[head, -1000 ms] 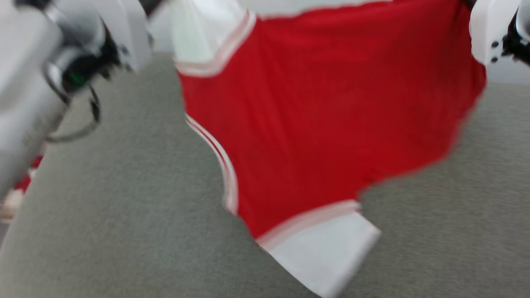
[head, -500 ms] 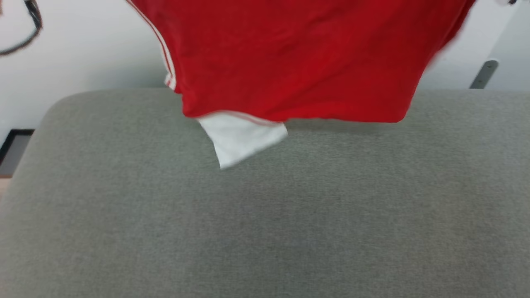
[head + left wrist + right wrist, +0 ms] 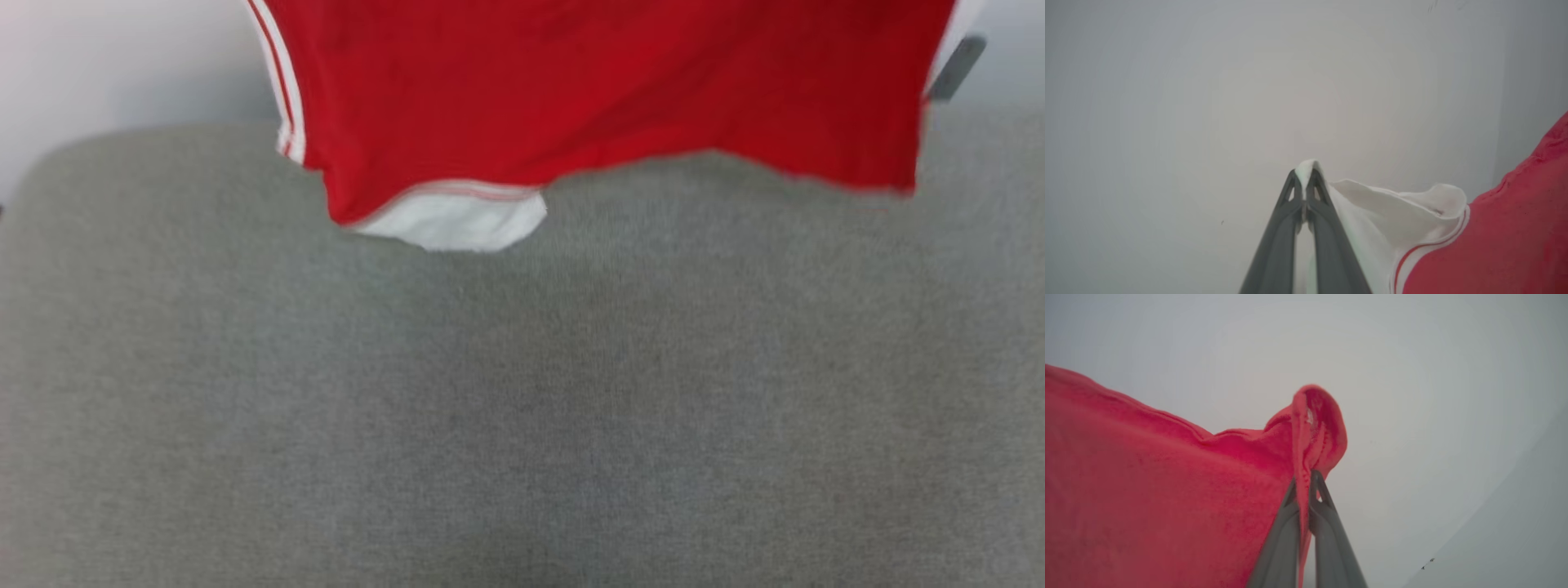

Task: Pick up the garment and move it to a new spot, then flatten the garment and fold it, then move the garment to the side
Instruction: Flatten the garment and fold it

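The garment (image 3: 588, 90), red with a plain side toward me, hangs spread out across the top of the head view above the grey cushion (image 3: 522, 392). Its lower white sleeve (image 3: 453, 219) dangles at the left, and striped trim runs along its left edge. In the left wrist view my left gripper (image 3: 1303, 175) is shut on a pinch of white sleeve cloth (image 3: 1392, 212). My right gripper (image 3: 1303, 479) in the right wrist view is shut on a bunched fold of the garment's red cloth (image 3: 1167, 490).
The wide grey cushion spreads across the lower part of the head view. A pale wall (image 3: 122, 57) rises behind it, with a small grey bracket (image 3: 955, 65) at the upper right. Both wrist views look toward bare pale wall.
The garment has been lifted off the cushion and now hangs higher, its lower sleeve swinging up and left. The head view has tilted, so the arms have left it.
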